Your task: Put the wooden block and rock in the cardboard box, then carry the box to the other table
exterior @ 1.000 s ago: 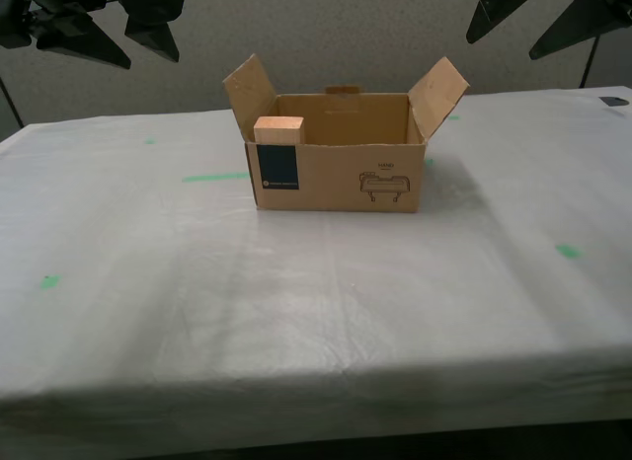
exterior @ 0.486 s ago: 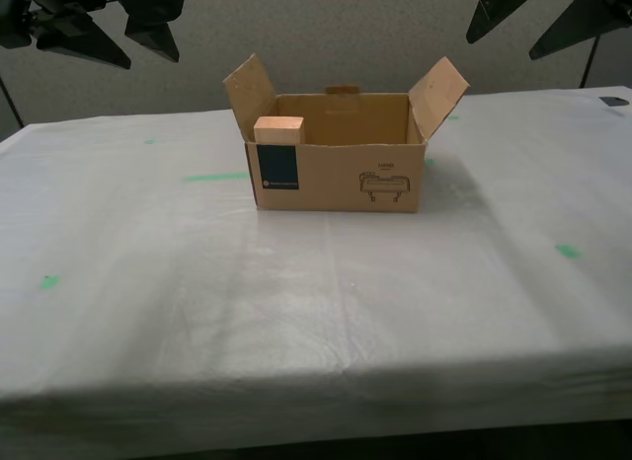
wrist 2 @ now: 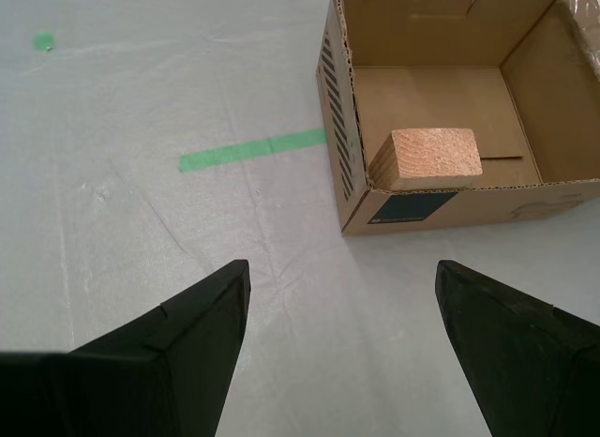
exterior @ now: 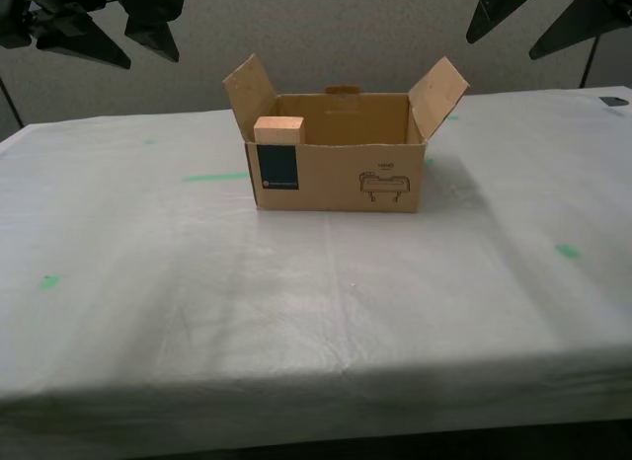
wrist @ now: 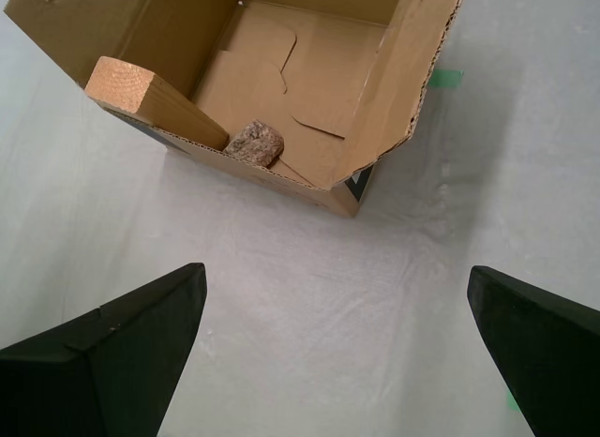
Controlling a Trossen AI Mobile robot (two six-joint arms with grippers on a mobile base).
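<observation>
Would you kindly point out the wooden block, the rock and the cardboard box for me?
wooden block (wrist 2: 436,153): second wrist view, on its pale upper end face.
rock (wrist: 254,143): first wrist view, on its rough top, inside the box.
cardboard box (exterior: 336,179): exterior view, on its front wall.

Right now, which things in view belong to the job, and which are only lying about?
Belong to the job:
cardboard box
wooden block, propped in one corner of the box
rock, on the box floor
the other table, under the box

Only lying about:
green tape marks on the cover
</observation>
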